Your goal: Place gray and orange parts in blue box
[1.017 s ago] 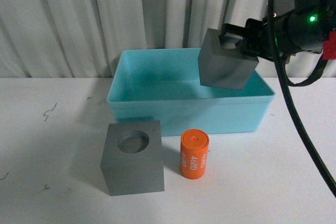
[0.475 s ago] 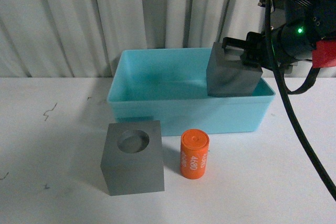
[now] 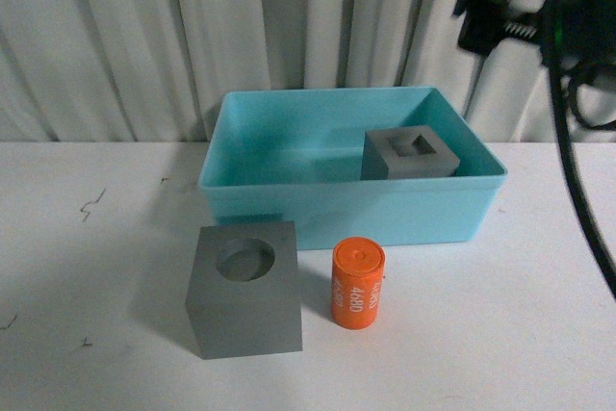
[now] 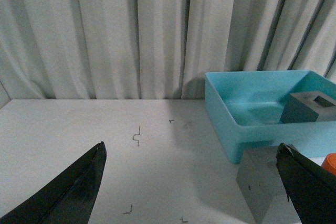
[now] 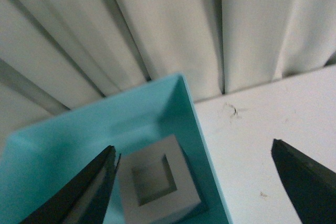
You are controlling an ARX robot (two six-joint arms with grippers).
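Resting inside blue box [image 3: 346,209]: gray cube [image 3: 409,156]

Tally: 4 objs, 3 kinds.
Gray cubes x2: 1 round-recess cube [image 3: 245,286], 1 rect-recess cube [image 3: 409,154]; orange cylinder [image 3: 357,284] x1, w/ white lettering; turquoise bin [image 3: 318,209] x1, sloped walls, rim.

Pale pleated curtain [image 3: 192,36] hangs behind a white bench [image 3: 96,267], meeting its far edge; small dark scuff marks [image 3: 91,204] dot the bench's left side
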